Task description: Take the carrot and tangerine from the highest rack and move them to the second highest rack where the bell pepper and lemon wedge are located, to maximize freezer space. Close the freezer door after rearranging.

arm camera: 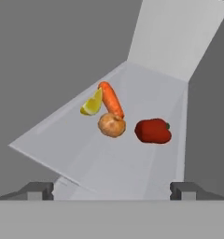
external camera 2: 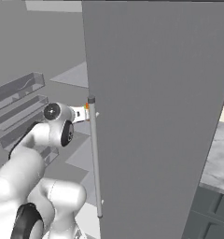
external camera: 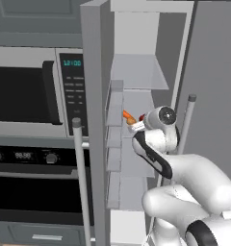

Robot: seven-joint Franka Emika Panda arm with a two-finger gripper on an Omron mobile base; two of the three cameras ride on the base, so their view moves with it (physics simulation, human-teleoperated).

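Observation:
In the hand view my gripper (arm camera: 111, 190) is open, its two fingertips (arm camera: 39, 189) wide apart with nothing between them. Ahead of it, on one pale shelf (arm camera: 132, 161) inside the freezer (external camera: 136, 43), lie all the foods. The carrot (arm camera: 111, 99) rests slanted against the lemon wedge (arm camera: 92, 105). The tangerine (arm camera: 111, 125) sits at the carrot's near end, and the bell pepper (arm camera: 152, 131) is to its right. The left base view shows the carrot (external camera: 128, 116) just beyond my hand. The highest rack (external camera: 153, 77) above looks bare. The freezer door (external camera: 92, 120) stands open at the left.
Bins (external camera: 114, 144) line the door's inner face, close to the left of my arm. The door's bar handle (external camera: 81, 182) stands in front. A microwave (external camera: 35, 91) and an oven (external camera: 35, 187) are further left. A large grey panel (external camera 2: 156, 116) with a bar handle (external camera 2: 94, 158) flanks the right.

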